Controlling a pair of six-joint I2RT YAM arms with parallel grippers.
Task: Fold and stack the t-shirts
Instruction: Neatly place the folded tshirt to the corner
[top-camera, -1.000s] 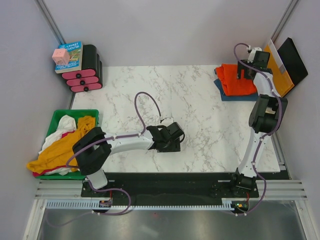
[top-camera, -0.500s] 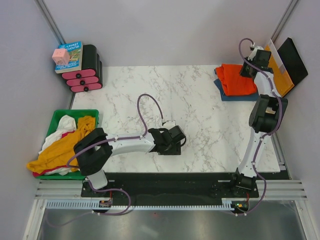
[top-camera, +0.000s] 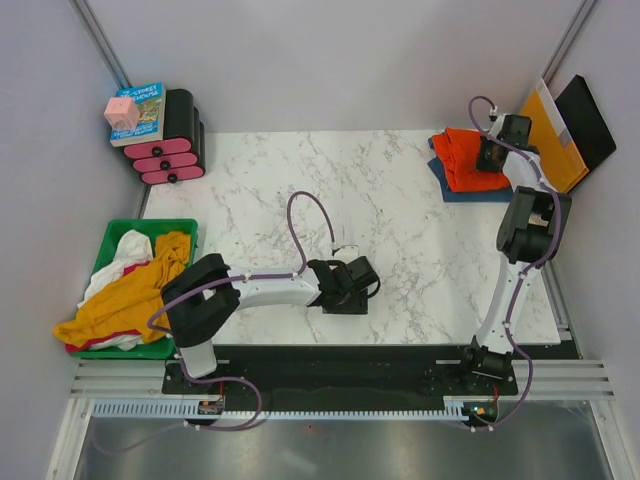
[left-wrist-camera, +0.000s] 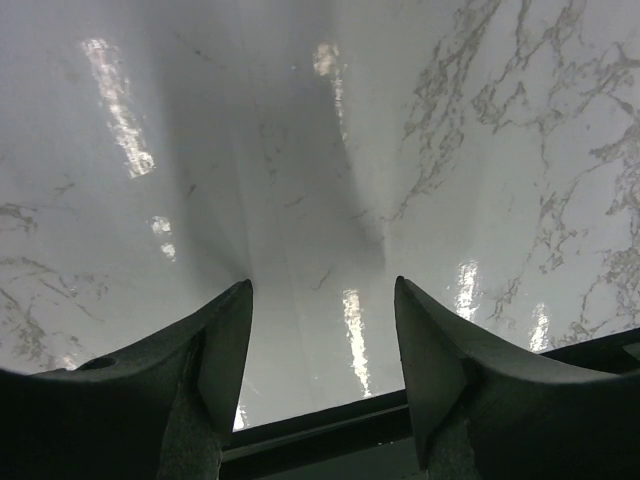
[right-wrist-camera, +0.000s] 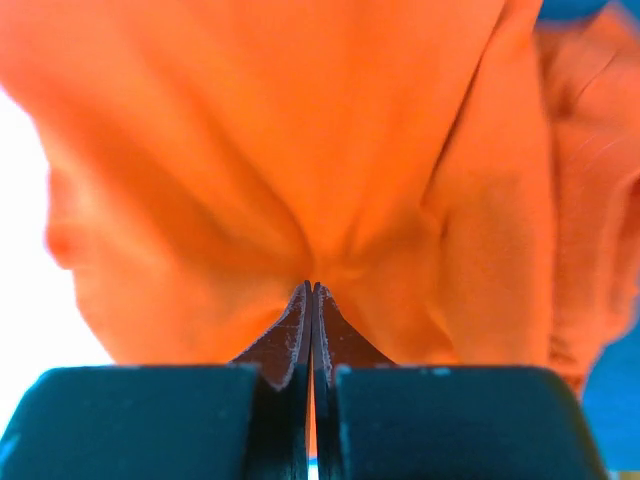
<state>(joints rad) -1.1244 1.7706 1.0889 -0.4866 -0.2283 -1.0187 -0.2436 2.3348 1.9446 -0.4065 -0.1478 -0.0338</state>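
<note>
**Top view.** Note the right claw (top-camera: 490, 157) clenched and down on the right side of the orange-red t-shirt (top-camera: 458, 152). One second ago stood wide open at that shirt's far edge, nearer the envelope (top-camera: 552, 128). Read as a grasp begun on the upper garment.

Locate the orange-red t-shirt at the far right corner of the table (top-camera: 400, 200), lying on the dark teal-blue t-shirt (top-camera: 455, 190), which shows only along its near and left margins. Treat the stack as already formed, but the upper shirt as not yet neat: rumpled outline, no square edges.

Note the left claw (top-camera: 352, 290) shifted slightly rightward and toward the near edge over the same second. Sits well apart from both shirts.

**Left wrist view.** Confirm the left claw (left-wrist-camera: 322, 300) released, jaws parted, holding nothing, above the bare marble table (left-wrist-camera: 300, 150). Shows no garment.

**Right wrist view.** Confirm the right claw (right-wrist-camera: 311, 292) shut tight, tips together. Observe the orange-red t-shirt (right-wrist-camera: 300, 120) filling the frame directly ahead and touching the tips, with creases converging on them. Judge a thin fold pinched; cannot verify any cloth between the pads.

Find the dark teal-blue t-shirt (right-wrist-camera: 612, 392) at the right margin, beyond the orange cloth and apart from the tips. Expect any lift to gather the fabric at this single point.
</note>
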